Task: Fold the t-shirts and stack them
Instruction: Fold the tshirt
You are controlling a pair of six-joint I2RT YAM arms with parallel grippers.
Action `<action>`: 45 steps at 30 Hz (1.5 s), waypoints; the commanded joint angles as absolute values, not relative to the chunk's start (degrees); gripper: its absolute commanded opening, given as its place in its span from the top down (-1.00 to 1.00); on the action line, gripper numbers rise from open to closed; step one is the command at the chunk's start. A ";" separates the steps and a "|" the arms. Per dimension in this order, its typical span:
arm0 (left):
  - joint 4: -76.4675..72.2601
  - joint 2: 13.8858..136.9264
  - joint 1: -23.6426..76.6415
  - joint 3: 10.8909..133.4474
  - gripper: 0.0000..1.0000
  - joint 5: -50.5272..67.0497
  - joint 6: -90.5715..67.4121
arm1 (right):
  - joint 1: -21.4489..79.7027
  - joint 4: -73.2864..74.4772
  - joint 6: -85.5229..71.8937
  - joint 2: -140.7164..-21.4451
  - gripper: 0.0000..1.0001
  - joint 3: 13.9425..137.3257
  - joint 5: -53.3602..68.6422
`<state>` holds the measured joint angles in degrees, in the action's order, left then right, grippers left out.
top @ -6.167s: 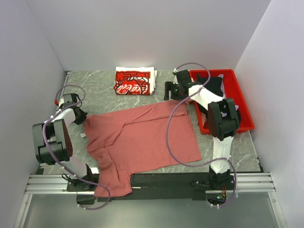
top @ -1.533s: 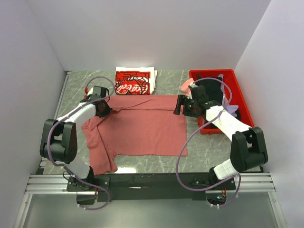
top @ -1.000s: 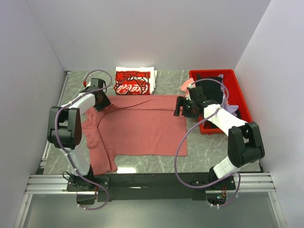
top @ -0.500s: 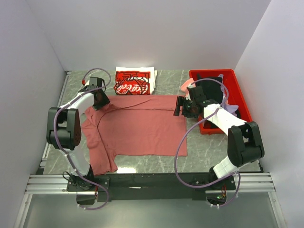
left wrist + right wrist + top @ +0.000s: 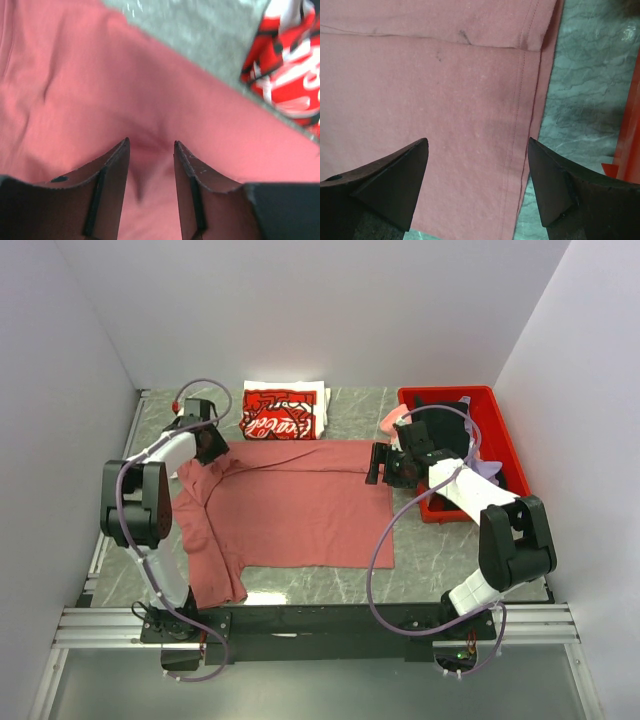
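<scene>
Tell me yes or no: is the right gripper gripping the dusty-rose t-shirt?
No. The right gripper hangs with its fingers spread wide above the dusty-rose t-shirt, no cloth pinched between them.

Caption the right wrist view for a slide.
Open right tool poised over the dusty-rose cotton t-shirt's stitched hem.

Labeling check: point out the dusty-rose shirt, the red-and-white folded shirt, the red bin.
dusty-rose shirt [image 5: 300, 505], top view, middle of body
red-and-white folded shirt [image 5: 280, 415], top view, logo panel
red bin [image 5: 505, 445], top view, right wall

dusty-rose t-shirt [image 5: 445, 100] flat, hem at right | marble table [image 5: 580, 110] | jaws spread wide above shirt
</scene>
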<state>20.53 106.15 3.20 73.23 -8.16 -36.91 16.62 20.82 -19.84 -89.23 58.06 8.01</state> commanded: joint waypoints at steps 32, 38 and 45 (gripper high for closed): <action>19.59 88.85 8.26 56.86 -0.66 -12.13 -36.74 | 16.70 19.34 -18.98 -87.45 -0.73 58.18 8.79; 20.83 93.42 8.26 58.88 -0.18 -14.14 -36.56 | 16.70 19.60 -18.72 -87.63 -0.72 58.45 8.61; 22.15 98.69 8.26 62.75 0.11 -17.92 -36.65 | 16.79 19.60 -18.81 -88.50 -0.72 58.80 8.35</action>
